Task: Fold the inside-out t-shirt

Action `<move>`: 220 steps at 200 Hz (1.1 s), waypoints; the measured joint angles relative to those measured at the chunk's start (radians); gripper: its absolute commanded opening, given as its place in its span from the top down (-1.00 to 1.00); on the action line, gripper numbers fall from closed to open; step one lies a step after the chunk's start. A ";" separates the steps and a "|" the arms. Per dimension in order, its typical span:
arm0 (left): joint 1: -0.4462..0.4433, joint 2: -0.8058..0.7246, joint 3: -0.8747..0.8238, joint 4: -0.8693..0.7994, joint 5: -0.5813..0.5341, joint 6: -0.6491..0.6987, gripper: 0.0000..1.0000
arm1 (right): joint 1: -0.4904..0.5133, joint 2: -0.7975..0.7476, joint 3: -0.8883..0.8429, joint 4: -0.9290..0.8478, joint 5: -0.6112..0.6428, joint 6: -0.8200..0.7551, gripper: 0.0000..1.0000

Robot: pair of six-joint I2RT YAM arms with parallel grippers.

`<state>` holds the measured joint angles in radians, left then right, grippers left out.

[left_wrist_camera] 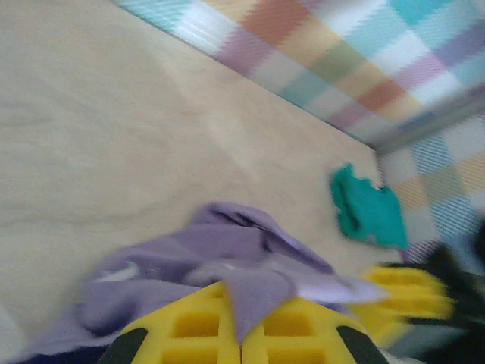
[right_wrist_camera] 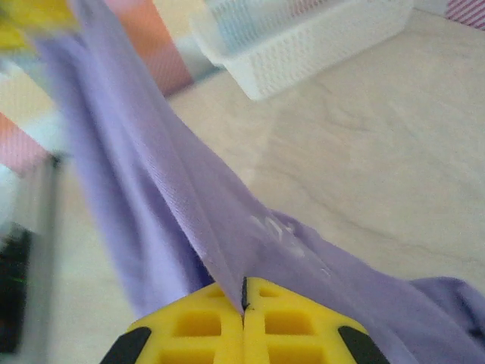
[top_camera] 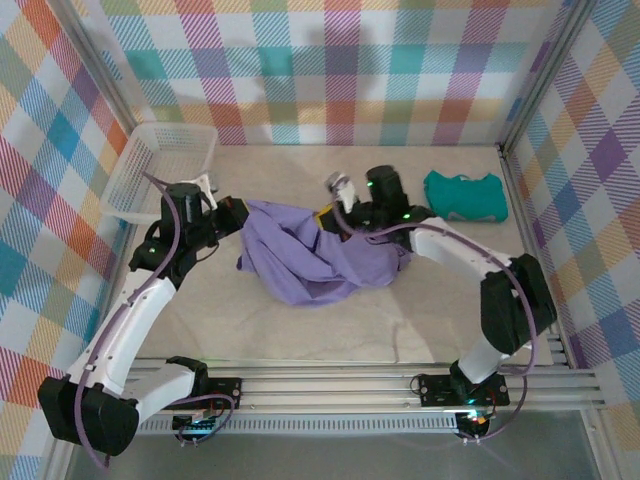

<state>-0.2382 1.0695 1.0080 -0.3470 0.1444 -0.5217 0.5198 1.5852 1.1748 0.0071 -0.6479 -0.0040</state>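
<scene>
Blurred t-shirt and teal garment

no readable text, labels or numbers anywhere

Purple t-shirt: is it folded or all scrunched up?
Scrunched up. The purple t-shirt sits in a wrinkly heap, with the left hand and right hand each pinching it.

**Top external view:** mounted high behind the arm bases, which sit at the lower edge of the frame. It faces down and forward over the whole desk to the far wall.

**Left wrist view:** close behind the left pincer at bottom centre, aimed low across the desk toward the teal garment at right.

**Right wrist view:** close behind the right pincer at bottom centre, aimed toward the white basket at top.

All three views share the inside-out t-shirt.
</scene>
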 measured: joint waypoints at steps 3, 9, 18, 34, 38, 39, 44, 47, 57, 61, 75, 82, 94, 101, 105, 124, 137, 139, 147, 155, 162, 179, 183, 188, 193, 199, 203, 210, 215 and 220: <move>0.000 0.011 -0.002 0.000 -0.023 0.005 0.57 | -0.009 -0.011 -0.002 0.003 -0.029 0.026 1.00; -0.001 0.038 -0.001 0.002 -0.071 0.016 0.48 | -0.027 -0.037 -0.003 0.006 -0.084 0.075 1.00; 0.002 0.092 0.015 -0.002 -0.130 0.025 0.38 | -0.051 -0.069 -0.005 0.020 -0.147 0.142 1.00; -0.005 0.227 0.080 -0.032 -0.205 0.064 0.18 | -0.054 -0.103 -0.011 0.060 -0.226 0.256 1.00; -0.014 0.254 0.090 -0.036 -0.231 0.069 0.12 | -0.052 -0.107 -0.013 0.066 -0.239 0.283 1.00; -0.015 0.258 0.090 -0.037 -0.234 0.072 0.11 | -0.051 -0.108 -0.013 0.066 -0.241 0.286 1.00; -0.025 0.270 0.089 -0.042 -0.263 0.080 0.04 | -0.048 -0.108 -0.015 0.071 -0.250 0.312 1.00; -0.034 0.272 0.085 -0.050 -0.272 0.091 0.01 | -0.048 -0.108 -0.016 0.073 -0.253 0.327 1.00; -0.072 0.249 0.056 -0.065 -0.307 0.097 -0.17 | -0.044 -0.103 -0.021 0.072 -0.255 0.369 1.00; -0.094 0.224 0.038 -0.071 -0.312 0.104 -0.25 | -0.042 -0.100 -0.022 0.072 -0.255 0.386 1.00; -0.177 0.098 -0.045 -0.072 -0.305 0.100 -0.49 | -0.042 -0.081 -0.023 0.072 -0.253 0.433 1.00; -0.224 0.023 -0.090 -0.061 -0.276 0.092 -0.53 | -0.042 -0.073 -0.023 0.071 -0.251 0.447 1.00; -0.291 -0.063 -0.146 -0.032 -0.221 0.081 -0.55 | -0.043 -0.058 -0.023 0.068 -0.251 0.464 1.00; -0.320 -0.084 -0.161 -0.014 -0.196 0.081 -0.56 | -0.043 -0.052 -0.022 0.061 -0.251 0.468 1.00; -0.333 -0.084 -0.163 -0.003 -0.185 0.085 -0.56 | -0.043 -0.049 -0.021 0.057 -0.251 0.469 1.00; -0.362 -0.009 -0.159 0.056 -0.143 0.117 -0.58 | -0.050 -0.043 -0.020 0.039 -0.251 0.471 1.00; -0.375 0.075 -0.159 0.082 -0.123 0.145 -0.56 | -0.056 -0.043 -0.017 0.024 -0.251 0.472 1.00; -0.377 0.086 -0.159 0.082 -0.122 0.150 -0.55 | -0.056 -0.043 -0.017 0.023 -0.251 0.472 1.00; -0.388 0.126 -0.159 0.088 -0.116 0.166 -0.50 | -0.057 -0.043 -0.013 0.017 -0.251 0.472 1.00; -0.402 0.162 -0.158 0.093 -0.110 0.182 -0.43 | -0.060 -0.043 -0.010 0.013 -0.251 0.472 1.00; -0.412 0.185 -0.156 0.092 -0.107 0.195 -0.40 | -0.061 -0.043 -0.007 0.012 -0.251 0.473 1.00; -0.425 0.238 -0.145 0.101 -0.100 0.218 -0.45 | -0.062 -0.043 -0.004 0.004 -0.250 0.475 1.00; -0.426 0.253 -0.140 0.108 -0.100 0.226 -0.46 | -0.063 -0.043 -0.003 0.002 -0.249 0.475 1.00; -0.426 0.267 -0.134 0.115 -0.100 0.229 -0.46 | -0.063 -0.043 -0.003 -0.002 -0.249 0.476 1.00; -0.426 0.285 -0.126 0.120 -0.103 0.232 -0.43 | -0.063 -0.043 -0.002 -0.006 -0.249 0.476 1.00; -0.426 0.306 -0.116 0.129 -0.110 0.233 -0.34 | -0.063 -0.043 -0.002 -0.009 -0.249 0.476 1.00; -0.426 0.324 -0.108 0.140 -0.116 0.231 -0.26 | -0.063 -0.043 -0.001 -0.010 -0.248 0.476 1.00; -0.426 0.354 -0.096 0.162 -0.129 0.230 -0.09 | -0.063 -0.043 -0.001 -0.014 -0.247 0.476 1.00; -0.424 0.370 -0.090 0.176 -0.135 0.237 0.05 | -0.063 -0.043 0.000 -0.018 -0.246 0.475 1.00; -0.419 0.390 -0.083 0.196 -0.138 0.240 0.19 | -0.065 -0.043 0.000 -0.024 -0.246 0.475 1.00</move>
<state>-0.6575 1.4597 0.9249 -0.1513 0.0063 -0.2821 0.4545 1.5421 1.1744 -0.0170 -0.8944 0.4709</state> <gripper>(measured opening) 0.545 0.041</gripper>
